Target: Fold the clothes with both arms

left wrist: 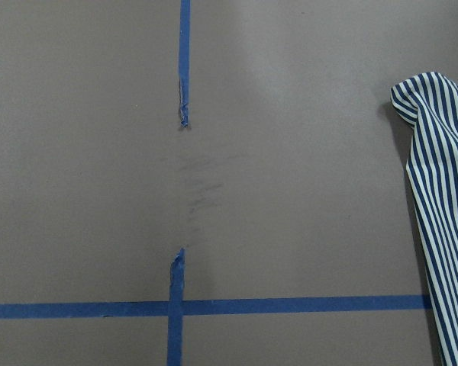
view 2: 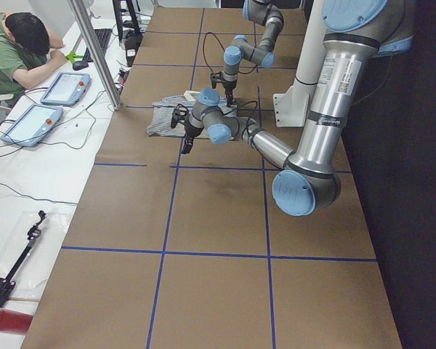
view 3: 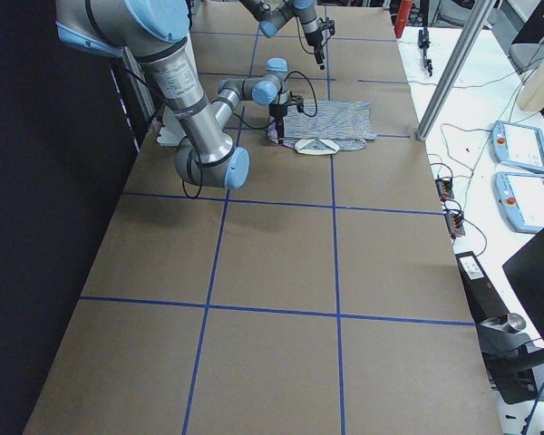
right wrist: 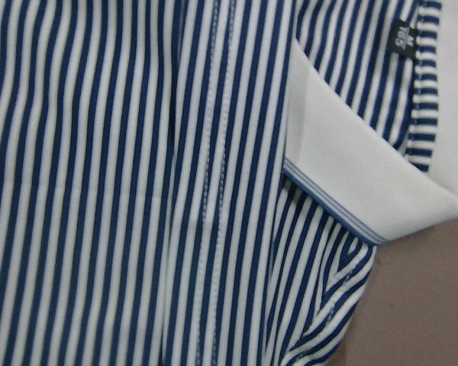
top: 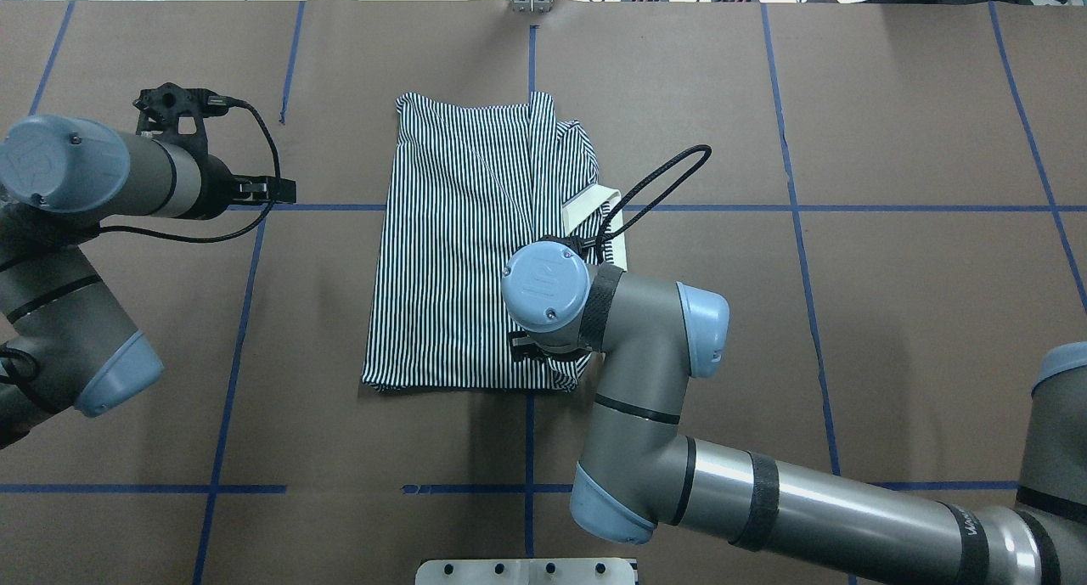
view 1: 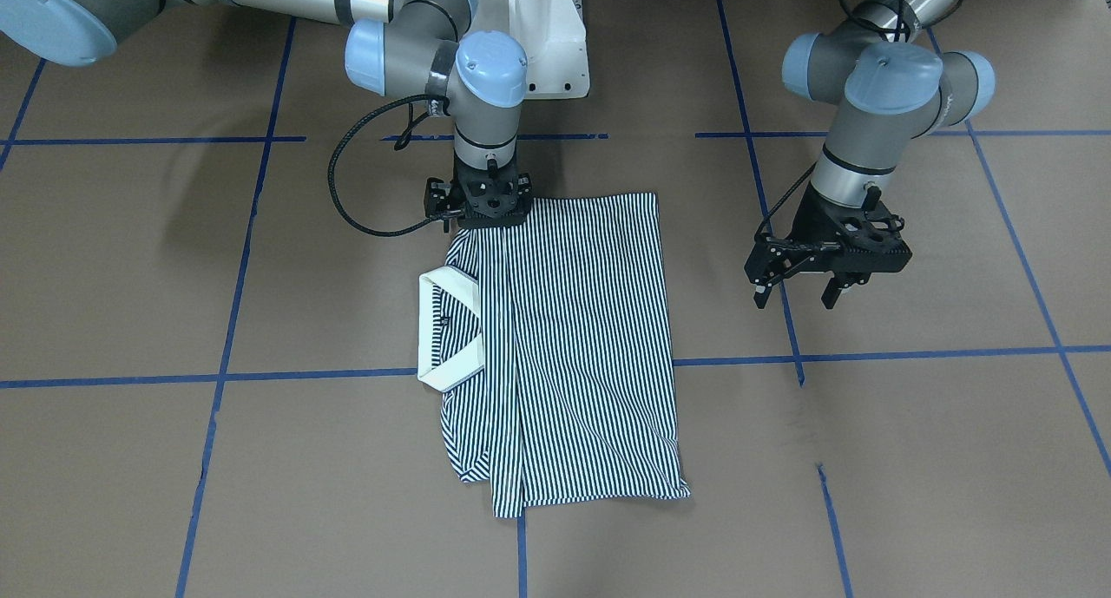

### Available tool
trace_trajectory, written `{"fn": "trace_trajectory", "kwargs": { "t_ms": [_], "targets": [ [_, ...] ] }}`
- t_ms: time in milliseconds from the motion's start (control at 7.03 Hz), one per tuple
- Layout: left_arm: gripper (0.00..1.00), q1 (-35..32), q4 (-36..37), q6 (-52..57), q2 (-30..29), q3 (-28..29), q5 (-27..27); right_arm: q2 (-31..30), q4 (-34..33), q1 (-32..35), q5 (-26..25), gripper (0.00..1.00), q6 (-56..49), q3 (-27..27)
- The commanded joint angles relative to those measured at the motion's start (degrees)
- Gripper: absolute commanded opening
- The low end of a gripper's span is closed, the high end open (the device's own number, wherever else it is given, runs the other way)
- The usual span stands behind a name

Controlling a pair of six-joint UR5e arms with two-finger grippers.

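Brown paper tabletop [top: 892, 330]: marked into a grid by blue tape lines [top: 849, 209].
Left gripper [view 1: 794, 299]: jaws wide apart, nothing between them. It hangs over bare tabletop beside the left long edge of the shirt [top: 459, 262], clear of the cloth. Its wrist view catches only a striped corner at the margin.
Shirt: flat near the middle, folded to a rough rectangle. The long axis runs away from the robot, and the stripes follow it.
Collar [view 1: 430, 329]: cream. It juts out from the right long edge, about mid-length.
Right gripper [view 1: 484, 220]: down at the near short edge, towards the collar-side corner. Wrist and housing hide the fingers, so I cannot tell whether it pinches cloth or only presses on it.
Key relation: the right arm is already at the cloth. The left arm is the farther one, and the shirt lies to its right.
Next move (judgement): probably a fold along the long axis. That needs the left gripper brought rightwards and back to the unheld near-left corner.
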Motion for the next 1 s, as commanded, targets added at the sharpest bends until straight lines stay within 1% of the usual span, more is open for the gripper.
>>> {"fn": "trace_trajectory", "kwargs": {
  "t_ms": [0, 142, 427, 569, 711, 854],
  "targets": [
    [1.00, 0.00, -0.03, -0.05, 0.00, 0.04, 0.00, -0.07, -2.23, 0.03, -0.09, 1.00, -1.88, -0.06],
    [1.00, 0.00, -0.12, -0.05, 0.00, -0.05, 0.00, -0.16, -3.10, 0.38, -0.09, 1.00, -2.14, 0.02],
    [1.00, 0.00, -0.29, -0.13, -0.18, -0.31, 0.00, -0.42, -7.22, 2.48, 0.00, 1.00, -5.65, 0.81],
    [1.00, 0.00, -0.29, -0.31, -0.18, -0.49, 0.00, -1.73, -8.63, 3.36, 0.00, 1.00, -6.44, 1.51],
    [1.00, 0.00, -0.38, -0.31, -0.26, -0.58, -0.09, -5.83, -9.08, 3.98, -0.09, 1.00, -7.32, 5.00],
    [1.00, 0.00, -0.38, -0.31, -0.35, -0.49, -0.09, -7.79, -9.09, 4.33, 0.00, 1.00, -9.16, 8.60]
  ]
}}
